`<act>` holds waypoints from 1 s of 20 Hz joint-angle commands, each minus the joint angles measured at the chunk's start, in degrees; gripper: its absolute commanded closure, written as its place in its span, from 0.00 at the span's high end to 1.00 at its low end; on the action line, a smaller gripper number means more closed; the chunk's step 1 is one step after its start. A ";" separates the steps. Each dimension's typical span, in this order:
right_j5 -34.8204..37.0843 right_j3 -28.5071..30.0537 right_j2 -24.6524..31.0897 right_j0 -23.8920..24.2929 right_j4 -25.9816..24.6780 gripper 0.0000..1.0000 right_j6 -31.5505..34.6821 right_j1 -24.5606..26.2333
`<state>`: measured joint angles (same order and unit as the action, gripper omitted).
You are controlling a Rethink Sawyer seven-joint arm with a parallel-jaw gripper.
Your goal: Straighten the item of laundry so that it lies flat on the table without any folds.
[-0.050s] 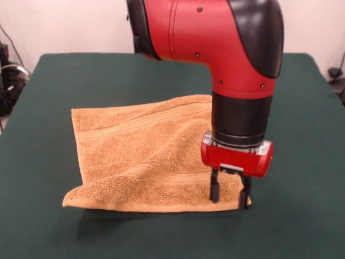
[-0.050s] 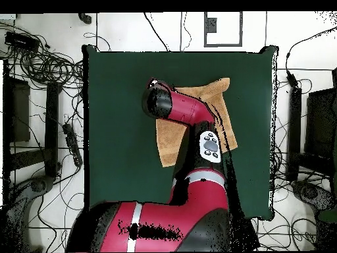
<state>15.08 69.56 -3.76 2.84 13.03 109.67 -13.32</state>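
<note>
Gripper point(image 1: 230, 197) at the towel point(image 1: 145, 159) lower-right corner in the front view, fingers straddling its edge, grasp unconfirmed; cloth spreads left and up-frame; lower-left edge on the table point(image 1: 54, 232) is raised.

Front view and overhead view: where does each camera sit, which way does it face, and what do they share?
Front view: across the table, facing the robot; shows the red and black arm's wrist and the gripper low at the orange-tan terry towel's near corner.
Overhead view: above, looking straight down; the arm covers part of the towel, gripper hidden.
Shared: the towel and the dark green cloth-covered table.
</note>
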 commanded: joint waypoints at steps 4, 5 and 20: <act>-0.67 3.51 -0.60 -1.11 1.64 0.00 11.99 0.77; -0.44 3.46 -0.67 -1.17 1.74 0.00 11.99 0.72; 4.37 1.91 -6.68 -6.31 4.37 1.00 15.67 2.52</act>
<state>14.31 69.52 -7.96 1.61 13.61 109.67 -11.42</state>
